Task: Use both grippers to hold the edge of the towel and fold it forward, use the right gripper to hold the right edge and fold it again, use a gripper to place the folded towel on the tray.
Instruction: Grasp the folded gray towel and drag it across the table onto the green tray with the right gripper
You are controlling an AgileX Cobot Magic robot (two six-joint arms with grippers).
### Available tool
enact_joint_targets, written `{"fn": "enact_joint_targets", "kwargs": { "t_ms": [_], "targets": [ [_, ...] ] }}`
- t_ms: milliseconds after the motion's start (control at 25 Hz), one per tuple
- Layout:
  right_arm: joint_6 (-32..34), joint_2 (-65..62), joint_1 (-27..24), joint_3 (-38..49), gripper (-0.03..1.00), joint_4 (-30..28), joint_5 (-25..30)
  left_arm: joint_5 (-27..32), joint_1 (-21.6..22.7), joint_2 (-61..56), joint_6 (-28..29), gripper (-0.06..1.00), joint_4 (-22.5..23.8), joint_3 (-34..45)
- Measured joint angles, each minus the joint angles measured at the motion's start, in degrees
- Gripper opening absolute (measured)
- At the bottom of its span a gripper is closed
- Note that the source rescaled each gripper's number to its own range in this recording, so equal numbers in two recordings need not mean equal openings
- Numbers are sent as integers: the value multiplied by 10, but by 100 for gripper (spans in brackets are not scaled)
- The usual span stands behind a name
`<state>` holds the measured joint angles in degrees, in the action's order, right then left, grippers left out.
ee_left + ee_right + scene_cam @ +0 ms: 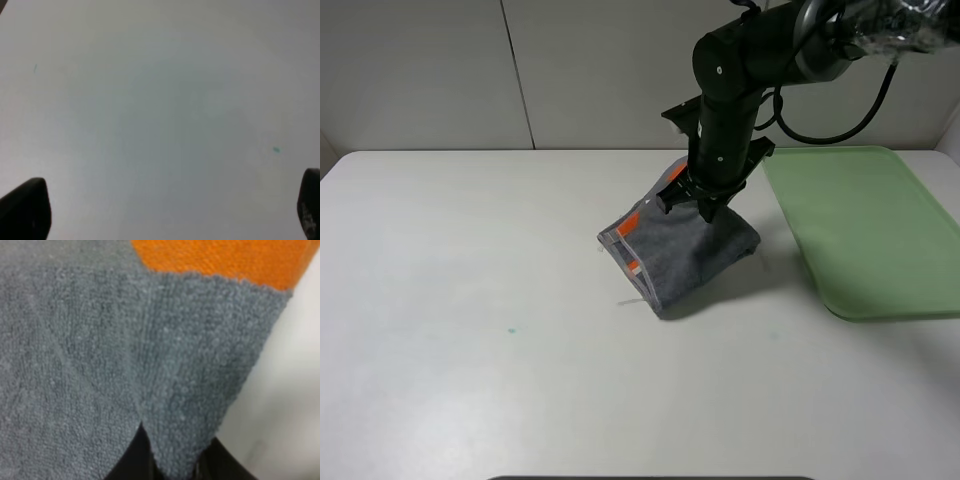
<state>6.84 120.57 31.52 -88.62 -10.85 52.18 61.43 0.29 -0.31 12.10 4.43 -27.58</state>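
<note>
The dark grey towel (685, 255) lies folded in the middle of the table, its orange-and-white band along the left side. My right gripper (692, 200) comes down on the towel's far edge and is shut on it, and that edge looks pulled up a little. In the right wrist view grey terry cloth (100, 365) fills the picture, pinched between the dark fingers (125, 462). The pale green tray (865, 235) lies to the right of the towel. My left gripper (167, 210) is open over bare table and holds nothing; the exterior view does not show that arm.
The white table (470, 300) stretches bare to the left and front of the towel. A black cable (840, 125) loops from the right arm above the tray's far edge. A small teal speck (511, 331) marks the table surface.
</note>
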Motion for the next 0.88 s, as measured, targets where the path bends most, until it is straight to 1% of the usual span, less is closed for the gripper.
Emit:
{"fn": "enact_joint_targets", "kwargs": {
  "t_ms": [120,240,520,760,880],
  "targets": [
    [0,-5,-7,0,10,-15,4,0,0,0,0,98,0,0],
    [0,-5,-15,0,10,-17,6,0,0,0,0,98,0,0],
    [0,-6,-78,0,10,-23,21,0,0,0,0,98,0,0],
    [0,-6,-133,0,10,-37,27,0,0,0,0,98,0,0],
    [0,-6,-165,0,10,-53,33,0,0,0,0,98,0,0]
  ]
}}
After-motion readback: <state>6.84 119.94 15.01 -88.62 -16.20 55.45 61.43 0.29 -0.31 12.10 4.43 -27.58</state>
